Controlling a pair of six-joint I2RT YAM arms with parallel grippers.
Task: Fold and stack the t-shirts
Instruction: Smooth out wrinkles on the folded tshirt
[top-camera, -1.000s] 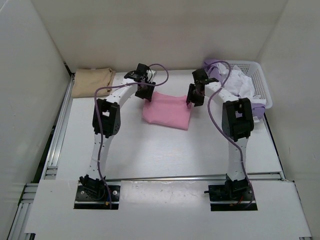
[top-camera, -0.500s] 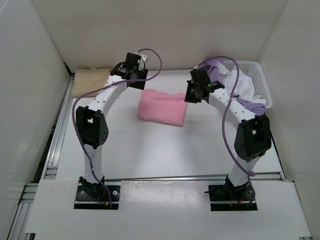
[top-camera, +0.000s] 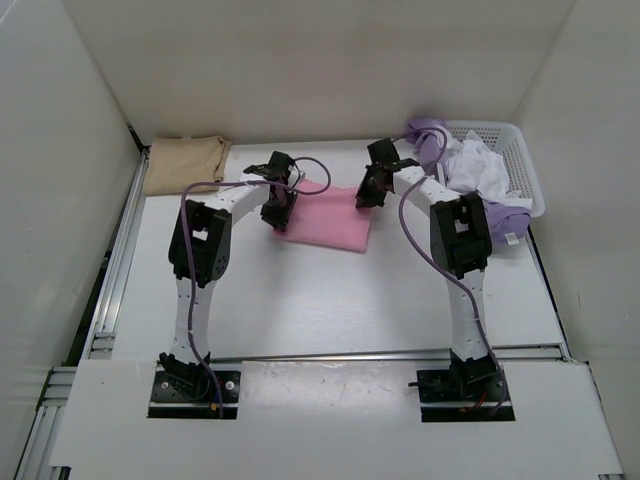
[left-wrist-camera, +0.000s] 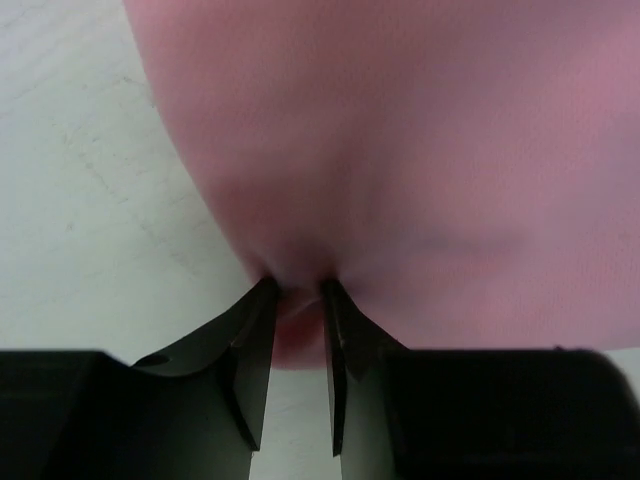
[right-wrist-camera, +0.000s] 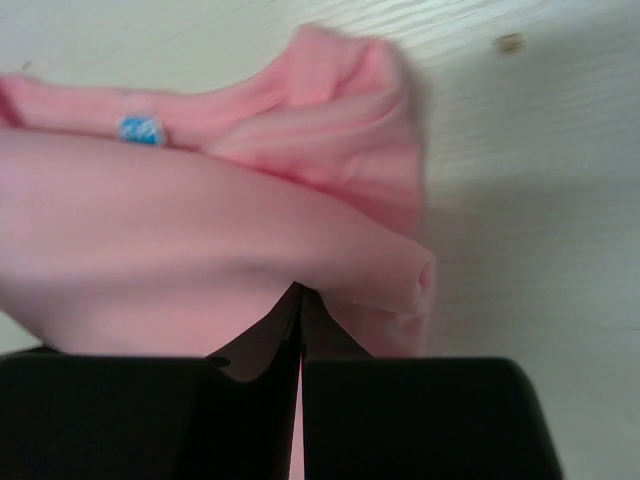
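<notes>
Watching the top view, I am seeing the pink t-shirt (top-camera: 325, 215) lying folded in the middle of the counter (top-camera: 300, 300). The left claw (top-camera: 278, 208) is sitting at the shirt's left edge; in its wrist view the jaws are standing nearly together, pinching a small tuck of pink cloth. The right claw (top-camera: 366, 192) is sitting at the shirt's upper right corner, jaws pressed tight together with a pink fold caught at their tips. The tan t-shirt (top-camera: 185, 165) is lying in the upper left of the frame. In the upper right, the white t-shirt (top-camera: 478, 165) and the lavender t-shirt (top-camera: 428, 132) are lying heaped in the mesh basket (top-camera: 525, 165).
</notes>
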